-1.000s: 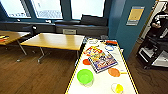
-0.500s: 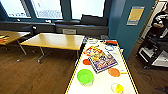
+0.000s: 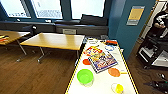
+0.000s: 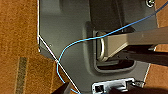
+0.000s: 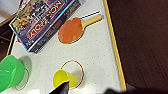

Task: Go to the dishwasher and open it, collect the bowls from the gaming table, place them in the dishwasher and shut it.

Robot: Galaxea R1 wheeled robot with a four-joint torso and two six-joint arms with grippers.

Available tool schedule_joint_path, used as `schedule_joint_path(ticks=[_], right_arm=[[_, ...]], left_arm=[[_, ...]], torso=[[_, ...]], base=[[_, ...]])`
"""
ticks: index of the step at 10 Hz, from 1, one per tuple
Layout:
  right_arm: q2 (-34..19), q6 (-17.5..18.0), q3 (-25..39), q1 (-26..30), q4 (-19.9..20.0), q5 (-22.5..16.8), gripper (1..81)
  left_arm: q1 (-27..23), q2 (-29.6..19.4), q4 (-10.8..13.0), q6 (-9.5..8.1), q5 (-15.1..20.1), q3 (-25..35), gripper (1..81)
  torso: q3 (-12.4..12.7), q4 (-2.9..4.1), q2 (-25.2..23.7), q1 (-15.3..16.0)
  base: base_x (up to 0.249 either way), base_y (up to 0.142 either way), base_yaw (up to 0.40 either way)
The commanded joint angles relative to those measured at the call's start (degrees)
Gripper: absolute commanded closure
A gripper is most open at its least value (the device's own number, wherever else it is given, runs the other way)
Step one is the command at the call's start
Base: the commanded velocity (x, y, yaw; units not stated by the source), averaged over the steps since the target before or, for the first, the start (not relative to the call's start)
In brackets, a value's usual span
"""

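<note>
Head view, green bowl (image 3: 85, 76) and yellow bowl (image 3: 118, 88) on gaming table (image 3: 105, 80)

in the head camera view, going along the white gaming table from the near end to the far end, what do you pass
yellow bowl → green bowl → orange paddle → board game box → red item at the far end

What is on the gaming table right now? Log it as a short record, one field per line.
surface: gaming table, white top, yellow rim
green bowl: near end, upright
yellow bowl: smaller, near end, toward the right rim; in the right wrist view it stands upright on a red circle marking
board game box: mid-table, flat
orange paddle: beside the box, flat
second orange paddle: on the box's other side
far end: small items, too blurred to name
</note>
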Motion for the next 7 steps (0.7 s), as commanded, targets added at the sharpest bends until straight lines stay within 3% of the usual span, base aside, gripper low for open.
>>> schedule_joint_path(ticks=[1, 4, 7], right_arm=[[0.3, 1.0, -2.8, 4.9, 1.9, -1.2, 1.0], [4.0, 1.0, -6.7, 2.1, 1.8, -0.5, 1.0], [7.5, 1.6, -8.4, 3.2, 1.9, -0.4, 1.0]], left_arm=[[-1.0, -0.3, -0.9, -0.19, 3.3, -0.1, 1.0], [-1.0, -0.3, -1.0, -0.10, 3.4, 0.0, 1.0], [-0.9, -0.6, -1.1, -0.19, 3.5, -0.1, 1.0]], torso=[[0.0, 0.00, 0.0, 0.0], [0.0, 0.00, 0.0, 0.0], [0.0, 0.00, 0.0, 0.0]], base=[[0.000, 0.000, 0.000], [0.000, 0.000, 0.000], [0.000, 0.000, 0.000]])
